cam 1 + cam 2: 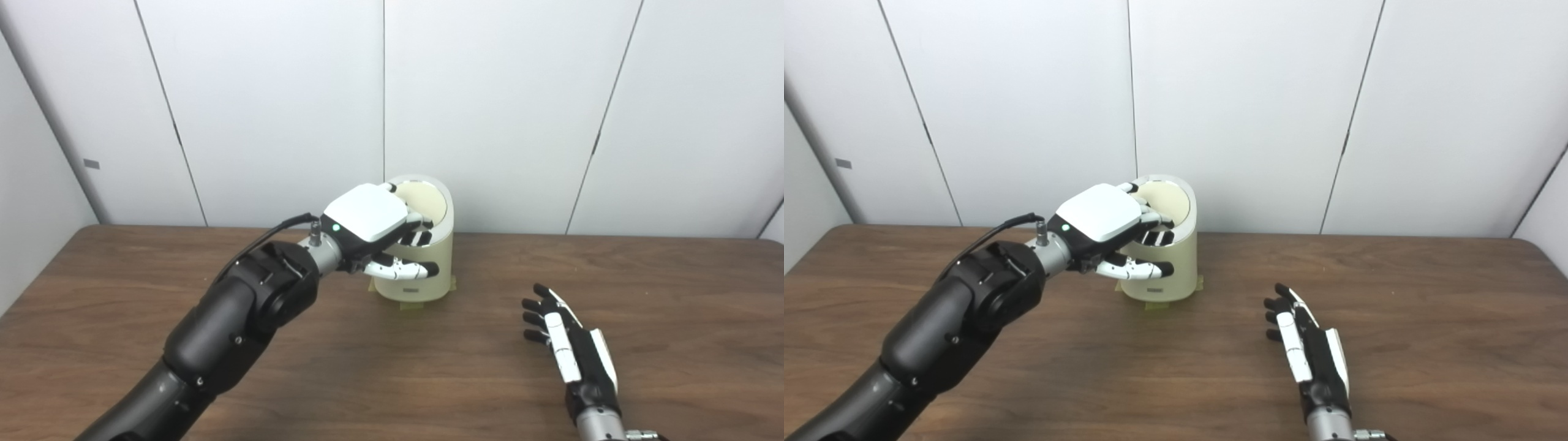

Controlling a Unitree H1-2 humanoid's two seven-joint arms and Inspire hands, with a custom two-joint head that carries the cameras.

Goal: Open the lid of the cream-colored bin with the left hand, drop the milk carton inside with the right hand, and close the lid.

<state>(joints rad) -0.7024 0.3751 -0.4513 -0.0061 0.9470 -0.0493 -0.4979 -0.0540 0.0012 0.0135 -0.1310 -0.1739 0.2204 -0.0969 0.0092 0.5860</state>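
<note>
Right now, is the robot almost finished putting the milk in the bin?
Can't tell for sure. No milk carton is in view. The left robot hand rests on the cream-colored bin at its lid. The right robot hand is open and empty above the table.

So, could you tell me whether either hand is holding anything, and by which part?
The left hand rests on the bin's lid, fingers on its front edge; a firm grip cannot be told. The right hand is open above the table, holding nothing.
</note>
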